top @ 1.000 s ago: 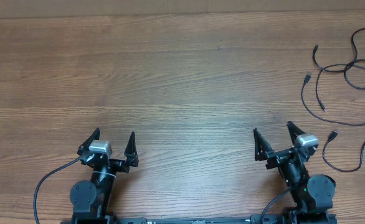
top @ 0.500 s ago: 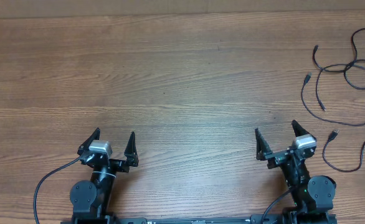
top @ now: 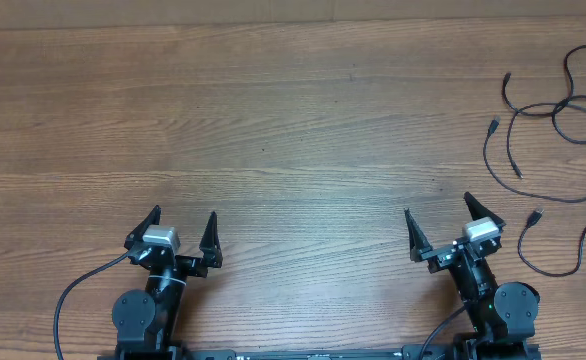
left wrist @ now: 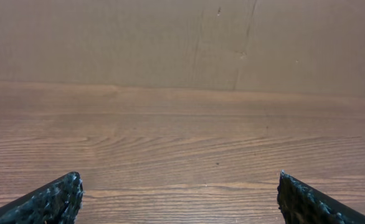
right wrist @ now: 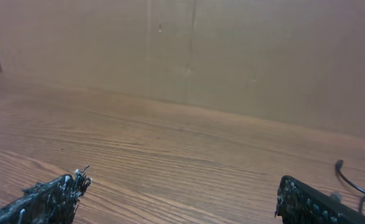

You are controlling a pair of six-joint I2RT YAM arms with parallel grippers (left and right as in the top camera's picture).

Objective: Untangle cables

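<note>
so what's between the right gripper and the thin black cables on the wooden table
Only bare brown wooden tabletop; the overhead view shows nothing lying between the open right gripper and the nearest thin black cable.

Wood-grain table (top: 273,130); plain brown wall (left wrist: 108,37) along far edge.

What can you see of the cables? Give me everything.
The cables are several thin black cords with small plug ends. One plug lies lowest in the overhead view. They lie slack on the wooden table at its far right, in loose loops that cross in places and run off the frame edge. Nothing but the table touches them. The right wrist view catches one curved bit.
</note>
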